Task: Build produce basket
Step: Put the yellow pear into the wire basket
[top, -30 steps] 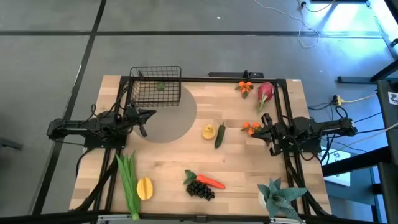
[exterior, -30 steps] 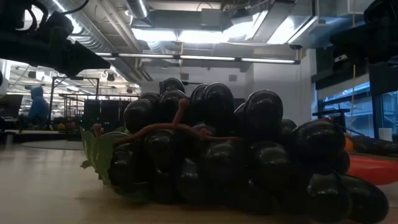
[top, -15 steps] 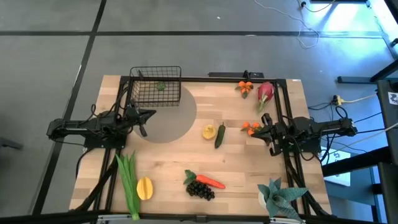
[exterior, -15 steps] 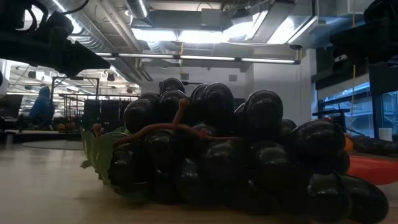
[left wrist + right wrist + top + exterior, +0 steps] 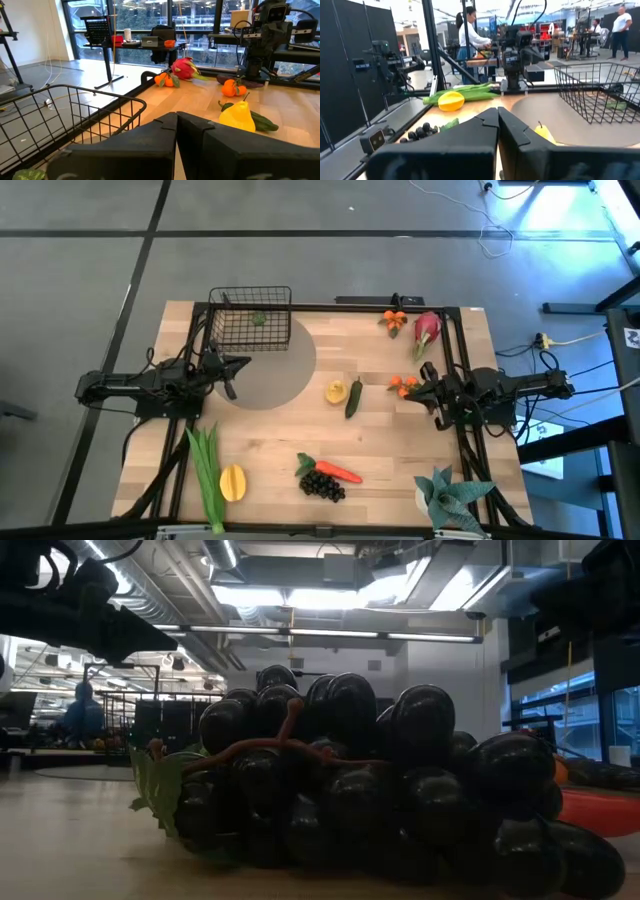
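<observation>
The black wire basket (image 5: 250,320) stands at the table's far left corner with a small green piece (image 5: 258,319) inside. My left gripper (image 5: 245,364) hovers shut just near of it. My right gripper (image 5: 412,389) is shut beside three tangerines (image 5: 403,385) at the right. A yellow pear (image 5: 336,391) and a cucumber (image 5: 353,399) lie mid-table. Grapes (image 5: 325,484) and a carrot (image 5: 340,473) lie near the front edge. The leek (image 5: 205,470) and a yellow fruit (image 5: 232,482) lie at the near left. The dragon fruit (image 5: 426,332) and more tangerines (image 5: 393,320) lie at the far right.
A blue-green spiky plant (image 5: 450,495) sits at the near right corner. A grey round mat (image 5: 270,375) lies under the basket's near side. Black frame rails (image 5: 330,307) run along the table's edges. The grapes (image 5: 350,780) fill the low view. People stand in the room beyond.
Both arms and all the produce have kept still. A person in blue far behind the table has walked toward the right of the low view.
</observation>
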